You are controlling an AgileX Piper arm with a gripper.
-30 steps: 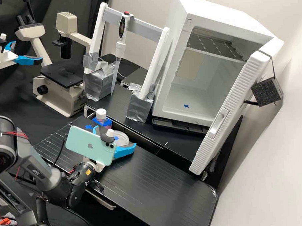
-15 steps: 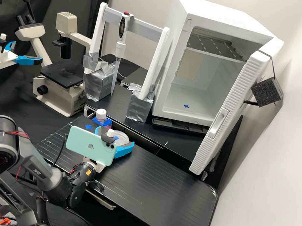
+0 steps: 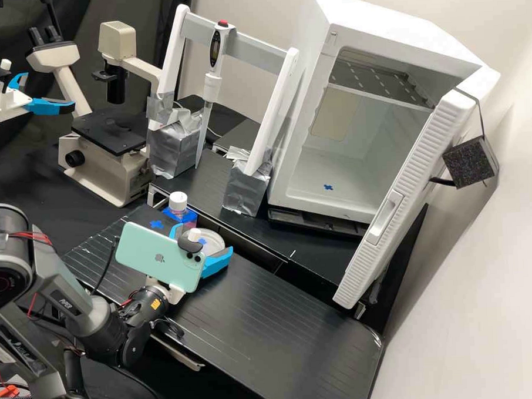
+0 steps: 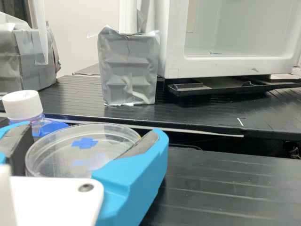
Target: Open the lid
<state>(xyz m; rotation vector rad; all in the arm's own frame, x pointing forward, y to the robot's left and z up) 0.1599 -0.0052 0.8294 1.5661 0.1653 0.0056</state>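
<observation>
One clear round dish [image 4: 61,153] in the pinch of the claw [image 3: 202,239], beside a white-capped bottle [image 4: 22,105]

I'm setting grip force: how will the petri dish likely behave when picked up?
The petri dish looks thin-walled and clear, so probably light, stiff and prone to crack if squeezed hard. Its smooth sides might slip in a weak grip. Low and wide, it seems unlikely to tip.
</observation>
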